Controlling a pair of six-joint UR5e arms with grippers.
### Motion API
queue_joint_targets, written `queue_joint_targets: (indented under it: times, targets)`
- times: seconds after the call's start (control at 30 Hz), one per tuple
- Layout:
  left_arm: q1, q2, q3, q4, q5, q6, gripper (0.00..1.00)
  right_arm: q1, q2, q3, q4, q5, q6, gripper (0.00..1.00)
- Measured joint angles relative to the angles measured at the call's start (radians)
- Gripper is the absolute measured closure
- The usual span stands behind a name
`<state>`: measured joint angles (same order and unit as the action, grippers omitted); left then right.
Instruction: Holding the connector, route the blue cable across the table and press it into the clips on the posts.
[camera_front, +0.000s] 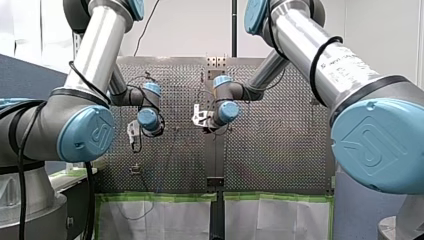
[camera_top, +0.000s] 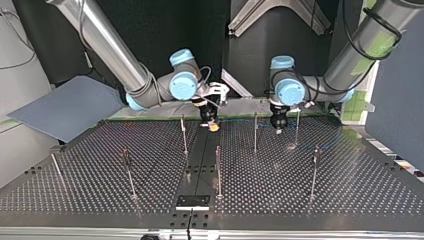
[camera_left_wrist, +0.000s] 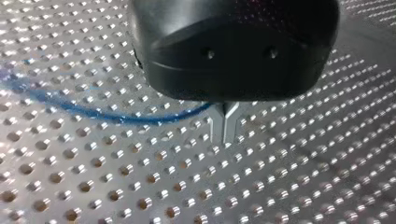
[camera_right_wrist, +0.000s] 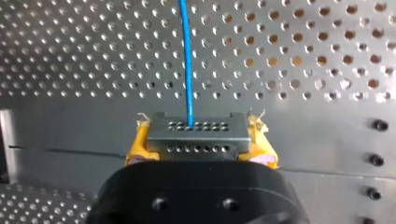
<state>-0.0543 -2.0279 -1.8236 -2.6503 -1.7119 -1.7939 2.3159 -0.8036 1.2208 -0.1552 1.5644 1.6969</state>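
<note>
In the right wrist view my right gripper (camera_right_wrist: 198, 140) is shut on a grey metal connector (camera_right_wrist: 196, 133), yellow pads on either side. The blue cable (camera_right_wrist: 187, 60) leaves the connector and runs straight ahead over the perforated table (camera_right_wrist: 303, 56). In the left wrist view my left gripper (camera_left_wrist: 225, 127) has its metal fingers pressed together just above the table, and the blue cable (camera_left_wrist: 93, 111) curves away from them across the holes. In the top view my right gripper (camera_top: 211, 123) hangs near the table's middle strip and my left gripper (camera_top: 278, 126) is to its right, between two posts (camera_top: 255, 132).
Several thin upright posts (camera_top: 218, 170) stand spread over the table (camera_top: 350, 180), some nearer the top view's camera (camera_top: 314, 172). A small black plate (camera_top: 192, 201) lies on the middle strip. In the front view, white sheets edged with green tape (camera_front: 160, 215) cover the near edge.
</note>
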Motion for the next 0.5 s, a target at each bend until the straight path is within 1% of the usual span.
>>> queue_joint_targets:
  times: [0.27,0.43,0.47,0.5]
  targets:
    - [0.029,-0.001,0.062,-0.014,0.026,-0.003,1.0,-0.025,0.001,-0.01,-0.002,-0.012,-0.002,1.0]
    - [0.037,-0.001,0.07,-0.012,0.045,-0.011,1.0,-0.033,0.0,-0.016,-0.001,-0.017,-0.004,1.0]
    - [0.038,-0.001,0.07,-0.012,0.052,-0.013,0.95,-0.033,0.001,-0.017,-0.002,-0.017,-0.004,1.0]
    - [0.038,-0.001,0.07,-0.012,0.057,-0.016,0.86,-0.033,0.0,-0.017,-0.002,-0.017,-0.005,1.0]
